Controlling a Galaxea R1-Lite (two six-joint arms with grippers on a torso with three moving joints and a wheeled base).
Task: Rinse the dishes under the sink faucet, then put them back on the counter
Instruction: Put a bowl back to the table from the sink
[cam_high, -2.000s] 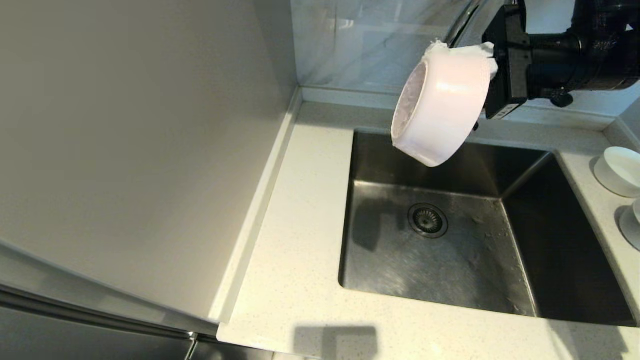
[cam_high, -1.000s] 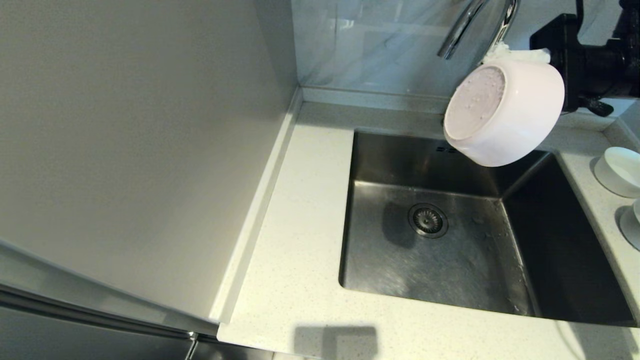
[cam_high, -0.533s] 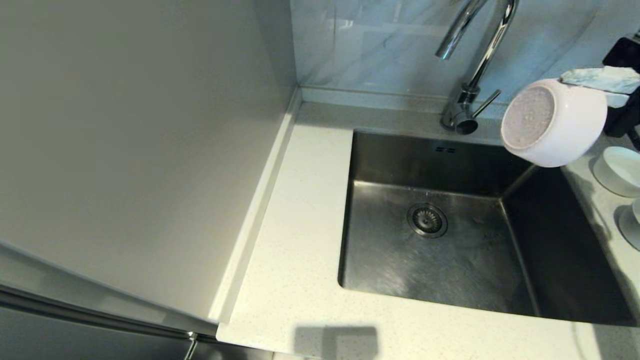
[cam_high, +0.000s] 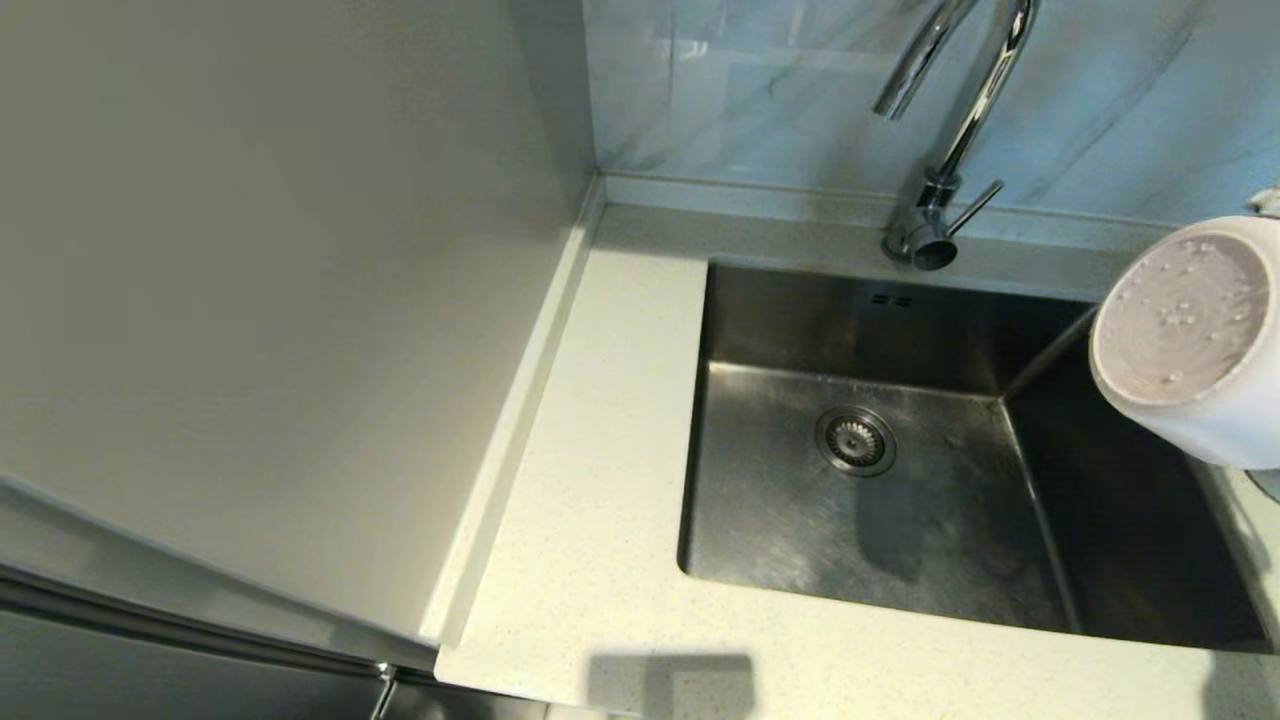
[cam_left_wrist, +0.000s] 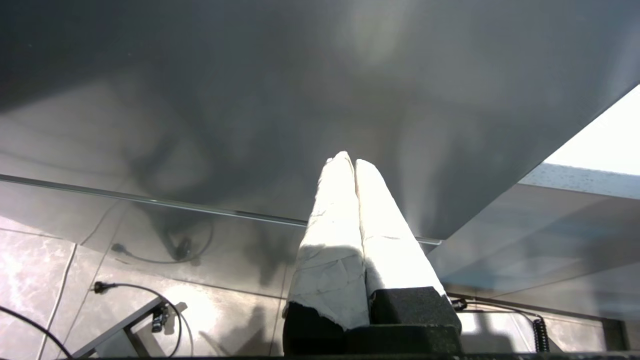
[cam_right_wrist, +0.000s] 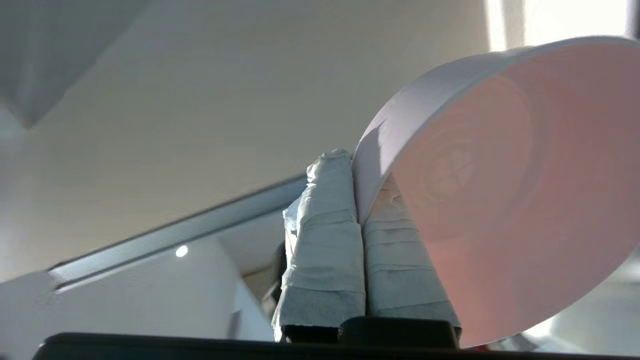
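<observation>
Right gripper barely in frame from the head, just a scrap of taped finger at the far edge above the pale pink bowl (cam_high: 1195, 335), tipped on its side, droplets on its base, held in the air over the sink (cam_high: 860, 520) at its right side. Faucet (cam_high: 945, 150) well off to the gripper's left, drain strainer (cam_high: 855, 440) below and left, counter (cam_high: 590, 480) beyond that. Over to the left wrist: left gripper (cam_left_wrist: 352, 165) parked down by the cabinet front, taped fingers pressed together on nothing. Now the right wrist: right gripper (cam_right_wrist: 356, 170) pinching the bowl's rim, one finger (cam_right_wrist: 325, 220) outside, the other inside.
</observation>
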